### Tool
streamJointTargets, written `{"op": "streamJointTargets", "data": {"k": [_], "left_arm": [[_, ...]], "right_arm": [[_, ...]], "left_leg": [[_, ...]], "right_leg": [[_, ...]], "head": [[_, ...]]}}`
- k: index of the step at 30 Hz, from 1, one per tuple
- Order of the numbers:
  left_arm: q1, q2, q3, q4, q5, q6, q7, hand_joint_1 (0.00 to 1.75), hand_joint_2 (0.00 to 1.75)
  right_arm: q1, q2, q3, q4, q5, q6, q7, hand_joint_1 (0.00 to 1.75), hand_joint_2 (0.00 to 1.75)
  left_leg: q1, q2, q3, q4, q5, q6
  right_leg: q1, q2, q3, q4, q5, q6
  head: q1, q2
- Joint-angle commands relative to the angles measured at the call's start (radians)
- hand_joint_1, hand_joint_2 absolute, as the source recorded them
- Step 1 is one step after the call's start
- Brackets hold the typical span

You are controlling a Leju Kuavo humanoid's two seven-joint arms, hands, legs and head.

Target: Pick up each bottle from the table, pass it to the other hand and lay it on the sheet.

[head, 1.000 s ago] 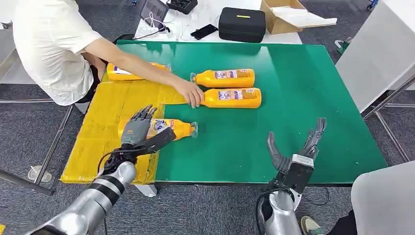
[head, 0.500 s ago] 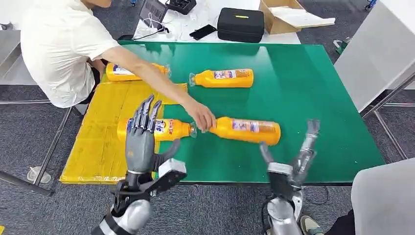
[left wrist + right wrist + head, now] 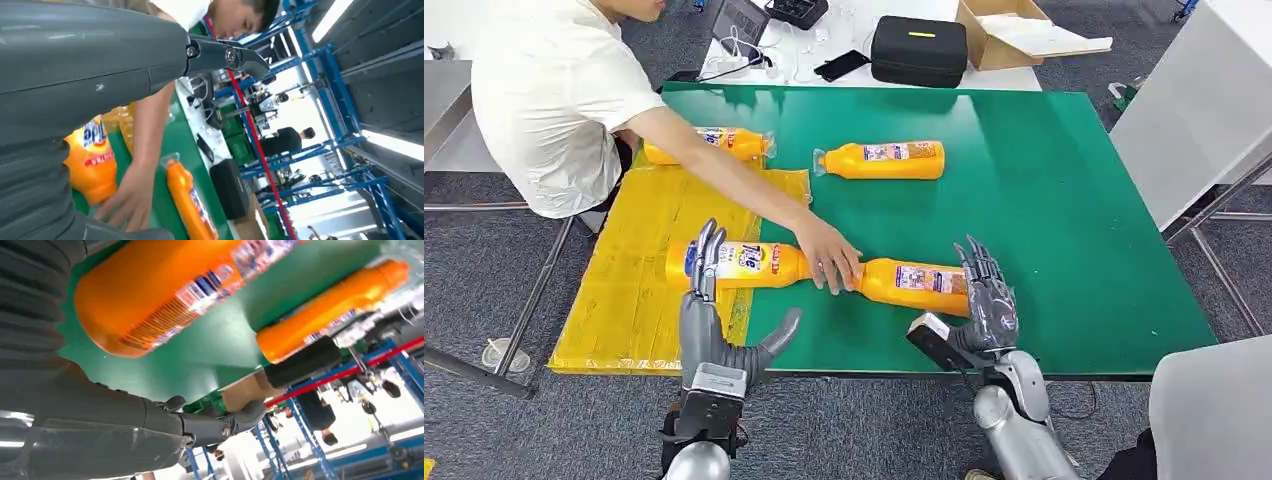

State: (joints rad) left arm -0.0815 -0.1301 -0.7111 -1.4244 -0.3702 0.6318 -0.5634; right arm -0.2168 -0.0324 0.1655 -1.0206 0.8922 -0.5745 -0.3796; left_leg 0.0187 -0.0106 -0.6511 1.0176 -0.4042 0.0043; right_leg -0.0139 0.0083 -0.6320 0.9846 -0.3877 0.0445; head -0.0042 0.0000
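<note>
An orange bottle (image 3: 912, 283) lies on its side on the green table (image 3: 1064, 200), right in front of the robot's right hand (image 3: 987, 300). The fingers (image 3: 979, 272) of that hand reach up over the fat end of the bottle, but I cannot tell if they touch it or hold it. In the right wrist view the bottle's fat end (image 3: 165, 295) is very close to the hand. A person's hand (image 3: 829, 262) rests on the cap end of this bottle. Another orange bottle (image 3: 739, 263) lies on the yellow sheet (image 3: 634, 290), with its cap end just past the sheet's edge. The robot's left hand (image 3: 709, 320) stands up in front of that bottle with its fingers straight and its thumb (image 3: 779, 332) stuck out to the side. It holds nothing. A third bottle (image 3: 709, 144) lies at the far end of the sheet. A fourth bottle (image 3: 882, 160) lies on the table farther back, well away from both robot hands. Past the table sit a black case (image 3: 918, 48) and a cardboard box (image 3: 1014, 30).
</note>
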Motion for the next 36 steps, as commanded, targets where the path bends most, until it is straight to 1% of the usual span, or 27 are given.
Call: {"op": "streamJointTargets", "data": {"k": [1,2,3,6,8,9,10,14,15,16,17,18,19,21,23,30,32,33,34,36], "left_arm": [[-0.017,-0.006,-0.011,0.024,0.118,-0.013,-0.031,0.00,1.75],[-0.017,-0.006,-0.011,0.024,0.118,-0.013,-0.031,0.00,1.75],[-0.027,-0.005,-0.016,0.018,0.149,-0.020,-0.026,0.00,1.75],[-0.029,-0.005,-0.021,0.017,0.151,-0.023,-0.025,0.00,1.75],[-0.030,-0.003,-0.032,0.010,0.196,-0.076,0.007,0.00,1.75],[-0.031,-0.003,-0.035,0.009,0.203,-0.085,0.013,0.00,1.75],[-0.030,-0.004,-0.037,0.009,0.208,-0.091,0.020,0.00,1.75],[-0.030,-0.005,-0.037,0.009,0.208,-0.091,0.020,0.00,1.75],[-0.030,-0.006,-0.036,0.012,0.217,-0.099,0.030,0.00,1.75],[-0.030,-0.007,-0.036,0.012,0.223,-0.106,0.038,0.00,1.75],[-0.031,-0.010,-0.031,0.014,0.236,-0.117,0.053,0.00,1.75],[-0.032,-0.015,-0.027,0.017,0.247,-0.122,0.062,0.00,1.75],[-0.034,-0.017,-0.026,0.017,0.248,-0.122,0.064,0.00,1.75],[-0.037,-0.024,-0.018,0.021,0.246,-0.120,0.076,0.00,1.75],[-0.039,-0.027,-0.018,0.021,0.242,-0.120,0.081,0.00,1.75],[-0.037,-0.026,-0.018,0.021,0.242,-0.120,0.081,0.00,1.75],[-0.037,-0.026,-0.018,0.021,0.242,-0.120,0.081,0.00,1.75],[-0.037,-0.026,-0.018,0.021,0.242,-0.120,0.081,0.00,1.75],[-0.036,-0.027,-0.016,0.021,0.240,-0.120,0.086,0.00,1.75],[-0.032,-0.024,-0.013,0.018,0.228,-0.119,0.098,0.00,1.75]], "right_arm": [[-0.125,-0.058,0.104,0.225,0.030,0.054,0.027,0.00,1.75],[-0.125,-0.058,0.104,0.225,0.030,0.054,0.027,0.00,1.75],[-0.151,-0.064,0.152,0.246,0.079,0.045,0.067,0.00,1.75],[-0.160,-0.066,0.159,0.253,0.085,0.055,0.078,0.00,1.75],[-0.180,-0.081,0.180,0.281,0.120,0.090,0.140,0.00,1.75],[-0.186,-0.087,0.189,0.291,0.136,0.104,0.159,0.00,1.75],[-0.194,-0.095,0.196,0.295,0.142,0.122,0.168,0.00,1.75],[-0.195,-0.097,0.195,0.295,0.141,0.123,0.167,0.00,1.75],[-0.198,-0.094,0.191,0.302,0.133,0.141,0.179,0.00,1.75],[-0.204,-0.099,0.203,0.307,0.147,0.164,0.203,0.00,1.75],[-0.212,-0.105,0.212,0.311,0.160,0.184,0.237,0.00,1.75],[-0.223,-0.108,0.220,0.323,0.176,0.199,0.265,0.00,1.75],[-0.231,-0.109,0.223,0.330,0.184,0.210,0.283,0.00,1.75],[-0.258,-0.113,0.248,0.354,0.209,0.278,0.346,0.00,1.75],[-0.266,-0.112,0.252,0.354,0.213,0.289,0.354,0.00,1.75],[-0.264,-0.112,0.253,0.353,0.215,0.288,0.357,0.00,1.75],[-0.264,-0.112,0.253,0.353,0.215,0.288,0.357,0.00,1.75],[-0.264,-0.112,0.253,0.353,0.215,0.288,0.357,0.00,1.75],[-0.264,-0.114,0.258,0.351,0.229,0.281,0.379,0.00,1.75],[-0.263,-0.115,0.278,0.332,0.272,0.304,0.435,0.00,1.75]], "left_leg": [[0.000,0.002,0.006,-0.001,-0.002,0.001],[0.000,0.002,0.003,-0.001,-0.001,0.000],[0.000,0.003,0.005,-0.001,-0.002,0.001],[0.000,0.003,0.005,0.000,-0.002,0.001],[0.000,0.003,0.005,0.000,-0.002,0.001],[0.000,0.001,0.002,0.000,-0.001,0.000],[0.000,0.001,0.002,0.000,-0.001,0.001],[-0.001,0.002,0.007,0.000,-0.003,0.001],[0.000,0.001,0.003,0.000,-0.001,0.001],[-0.001,0.002,0.006,0.000,-0.002,0.001],[0.000,0.002,0.003,0.000,-0.001,0.000],[-0.001,0.002,0.006,-0.001,-0.002,0.001],[-0.001,0.001,0.003,0.000,-0.001,0.000],[0.000,0.002,0.006,0.000,-0.002,0.001],[0.000,0.002,0.003,0.000,-0.001,0.001],[-0.001,0.001,0.010,-0.001,-0.002,0.001],[-0.001,0.001,0.007,-0.001,0.000,0.001],[-0.001,0.001,0.009,-0.001,-0.001,0.001],[0.000,0.001,0.008,-0.001,-0.001,0.001],[0.000,0.001,0.007,-0.001,0.000,0.001]], "right_leg": [[0.000,0.000,0.006,-0.001,-0.002,-0.002],[0.000,0.001,0.003,-0.001,-0.001,-0.001],[0.000,0.001,0.004,-0.001,-0.001,-0.001],[0.000,0.001,0.004,0.000,-0.001,-0.001],[0.000,0.001,0.005,0.000,-0.001,-0.002],[0.000,0.000,0.002,0.000,0.000,-0.001],[0.000,0.000,0.002,0.000,0.000,-0.001],[0.000,0.000,0.007,0.000,-0.003,-0.002],[0.000,0.000,0.002,0.000,-0.001,-0.001],[0.000,0.000,0.005,0.000,-0.002,-0.002],[0.000,0.000,0.002,0.000,-0.001,-0.001],[0.000,0.000,0.005,0.000,-0.002,-0.002],[0.000,0.000,0.003,0.000,-0.001,-0.001],[0.000,0.000,0.005,0.000,-0.002,-0.002],[0.000,0.001,0.002,0.000,0.000,-0.001],[0.000,-0.001,0.009,-0.001,-0.002,-0.002],[0.000,-0.001,0.006,-0.001,-0.001,-0.001],[0.000,-0.001,0.008,-0.001,-0.001,-0.002],[0.000,-0.001,0.008,-0.001,-0.001,-0.002],[0.000,-0.001,0.006,-0.001,0.000,-0.001]], "head": [[0.000,0.000],[0.000,0.000],[0.000,0.000],[0.000,0.000],[0.000,0.000],[0.000,0.000],[0.000,0.000],[0.000,0.000],[0.000,0.000],[0.000,0.000],[0.000,0.000],[0.000,0.000],[0.000,0.000],[0.000,0.000],[0.000,0.000],[0.000,0.000],[0.000,0.000],[0.000,0.000],[0.000,0.000],[0.000,0.000]]}}
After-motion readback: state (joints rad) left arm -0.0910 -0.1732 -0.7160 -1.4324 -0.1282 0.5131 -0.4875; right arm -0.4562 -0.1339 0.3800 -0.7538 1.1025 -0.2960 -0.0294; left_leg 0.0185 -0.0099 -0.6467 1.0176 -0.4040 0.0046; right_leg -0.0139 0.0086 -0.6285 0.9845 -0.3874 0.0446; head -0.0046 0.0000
